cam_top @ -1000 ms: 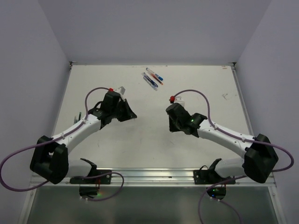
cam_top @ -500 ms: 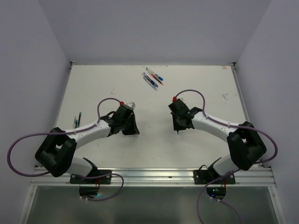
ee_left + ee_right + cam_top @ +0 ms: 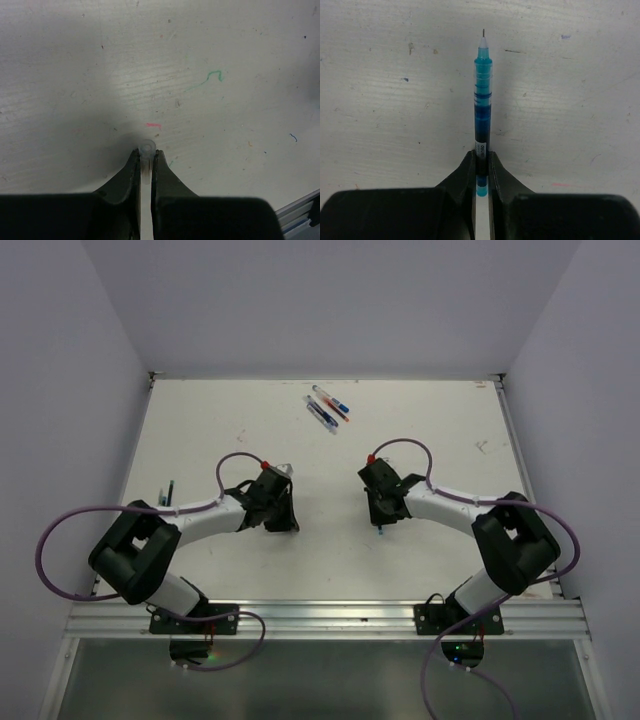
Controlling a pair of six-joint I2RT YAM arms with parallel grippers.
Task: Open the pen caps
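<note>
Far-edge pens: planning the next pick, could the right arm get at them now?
Probably not yet: the path over the table looks free, but the right gripper is shut on an uncapped blue pen.

A white counter point(image 3: 200, 420) is filling the floor of a small enclosure. Its pale surface is showing faint grain, scuffs and stray pen marks, among them a green squiggle point(image 3: 212, 76). A plain lavender-grey back wall point(image 3: 330, 300), left wall point(image 3: 60, 390) and right wall point(image 3: 590, 360) are closing it in. A metal rail point(image 3: 330, 615) is running along the near edge, with a darker grey panel point(image 3: 330, 680) lying below it. Soft, even light is falling from above, casting only dim shadows.
</note>
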